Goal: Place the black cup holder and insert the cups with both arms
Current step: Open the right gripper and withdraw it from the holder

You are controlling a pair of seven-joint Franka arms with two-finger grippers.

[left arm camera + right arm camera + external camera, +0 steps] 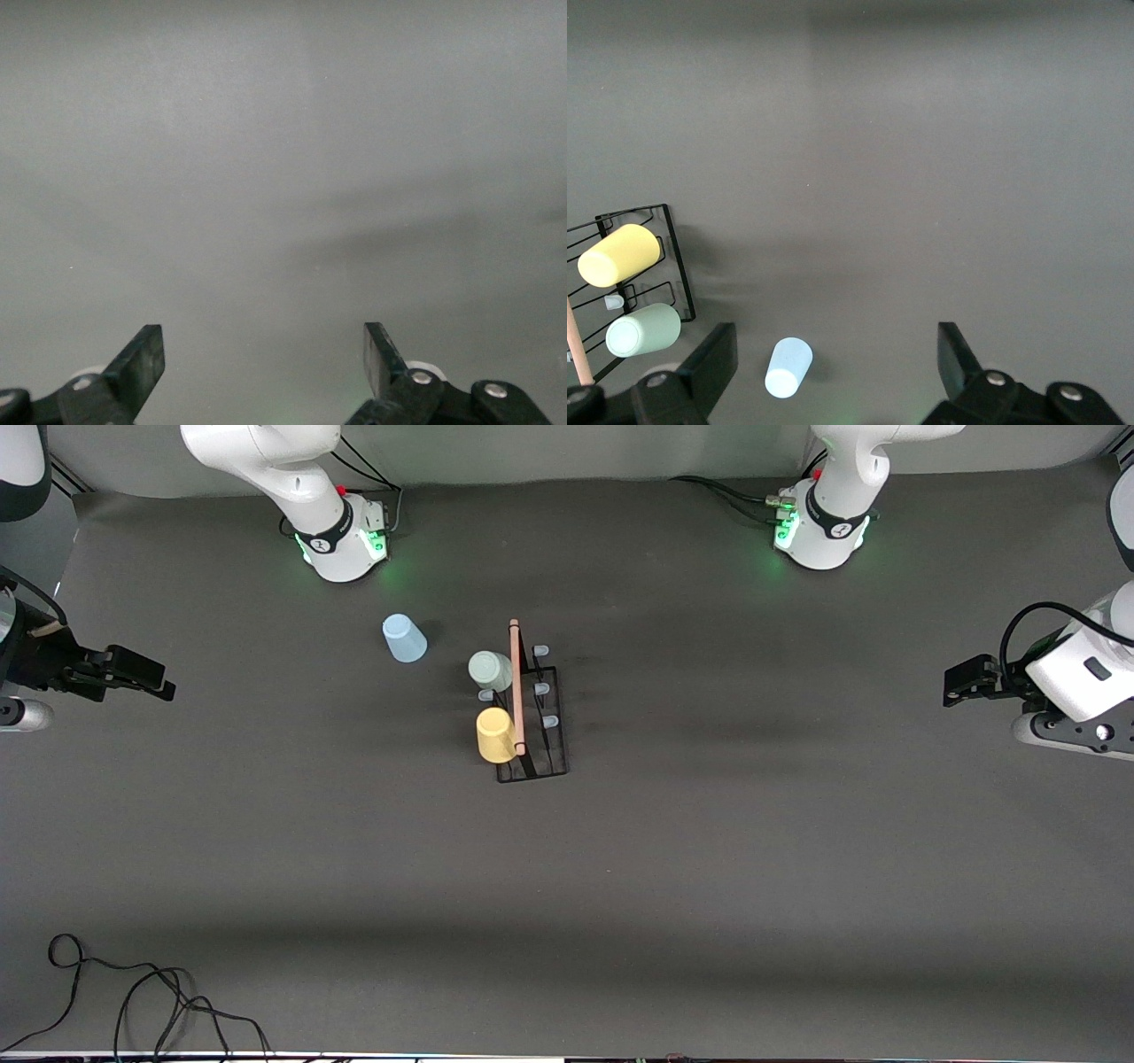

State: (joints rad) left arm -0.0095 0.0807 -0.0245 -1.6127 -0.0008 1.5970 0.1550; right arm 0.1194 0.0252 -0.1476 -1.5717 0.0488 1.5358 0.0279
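Observation:
The black cup holder (532,777) stands mid-table with its wooden rod handle (516,691) on top. A mint cup (490,670) and a yellow cup (496,734) sit on prongs on the side toward the right arm's end; the yellow one is nearer the front camera. The light blue cup (404,638) rests on the table apart from the holder, toward the right arm's base. My right gripper (159,685) hangs open and empty at its end of the table; its wrist view shows the blue cup (788,367), yellow cup (618,255) and mint cup (643,329). My left gripper (952,686) waits open over bare table.
Three grey-capped prongs (541,689) on the holder's side toward the left arm's end carry nothing. Loose black cables (133,992) lie by the table edge nearest the front camera, at the right arm's end. Both arm bases (341,545) stand along the farthest edge.

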